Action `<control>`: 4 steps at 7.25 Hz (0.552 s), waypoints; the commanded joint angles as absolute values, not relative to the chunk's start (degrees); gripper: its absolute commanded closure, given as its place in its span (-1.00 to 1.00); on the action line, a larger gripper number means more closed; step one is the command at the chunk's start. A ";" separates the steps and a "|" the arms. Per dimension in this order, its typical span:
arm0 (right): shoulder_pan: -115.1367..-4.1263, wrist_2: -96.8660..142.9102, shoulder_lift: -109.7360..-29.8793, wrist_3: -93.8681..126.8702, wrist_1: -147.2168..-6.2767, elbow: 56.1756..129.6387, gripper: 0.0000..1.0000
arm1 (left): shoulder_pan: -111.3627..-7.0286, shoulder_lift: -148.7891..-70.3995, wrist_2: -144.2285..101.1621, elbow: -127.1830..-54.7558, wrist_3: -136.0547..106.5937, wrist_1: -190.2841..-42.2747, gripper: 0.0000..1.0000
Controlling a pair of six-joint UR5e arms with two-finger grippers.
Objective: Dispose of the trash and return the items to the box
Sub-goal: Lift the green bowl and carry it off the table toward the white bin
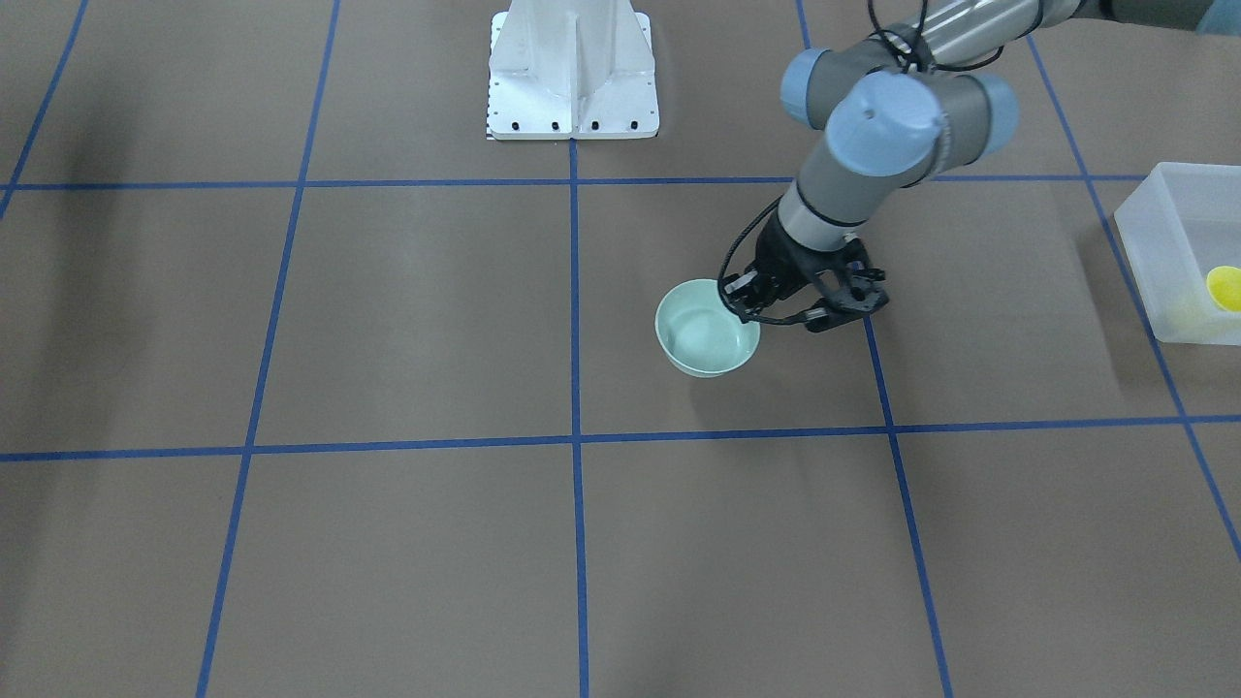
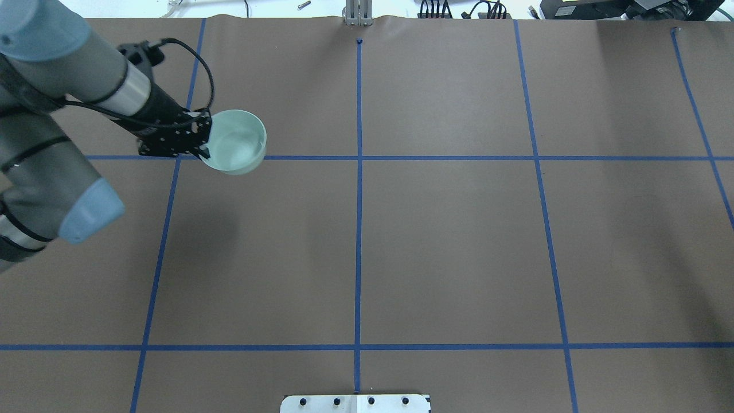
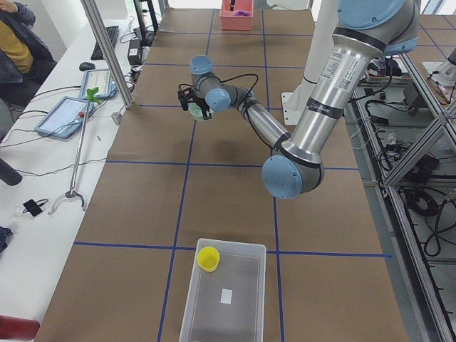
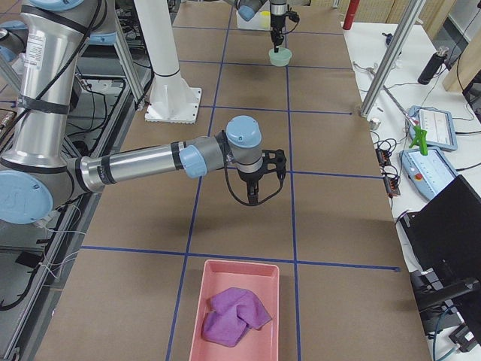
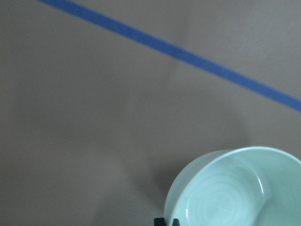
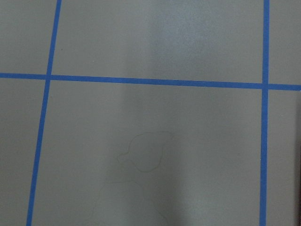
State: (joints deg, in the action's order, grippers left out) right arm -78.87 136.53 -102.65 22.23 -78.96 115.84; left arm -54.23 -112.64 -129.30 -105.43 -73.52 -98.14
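Note:
My left gripper [image 1: 766, 308] is shut on the rim of the pale mint-green bowl [image 1: 706, 339], gripping its left side in the overhead view [image 2: 203, 142]. The bowl [image 2: 236, 143] is upright and empty; its offset shadow suggests it hangs a little above the table. It fills the lower right of the left wrist view [image 5: 235, 193]. The yellow cup [image 1: 1225, 288] stands inside the translucent box [image 1: 1139, 257] at the table's left end, also in the exterior left view [image 3: 208, 258]. My right gripper [image 4: 252, 197] hovers over bare table, seen only from the side; it is open.
The white robot base [image 1: 572, 78] stands at the table's robot side. A pink tray [image 4: 264, 289] with a purple cloth [image 4: 233, 316] sits at the right end. Blue tape lines grid the brown table. Operators' desks with tablets flank the far edge.

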 commanded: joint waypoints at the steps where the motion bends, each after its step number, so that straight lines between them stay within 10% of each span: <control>1: -78.40 134.57 -102.74 23.12 -78.93 116.28 -1.00 | -66.82 -102.19 -130.96 -111.60 -46.66 -90.83 1.00; 4: -78.40 134.56 -102.74 23.20 -78.93 116.28 -1.00 | -89.92 -88.95 -131.31 -99.91 4.36 -89.65 1.00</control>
State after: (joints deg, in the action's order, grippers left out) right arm -78.41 134.61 -102.74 23.13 -78.93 116.27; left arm -79.56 -92.37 -131.07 -106.59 -15.44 -90.02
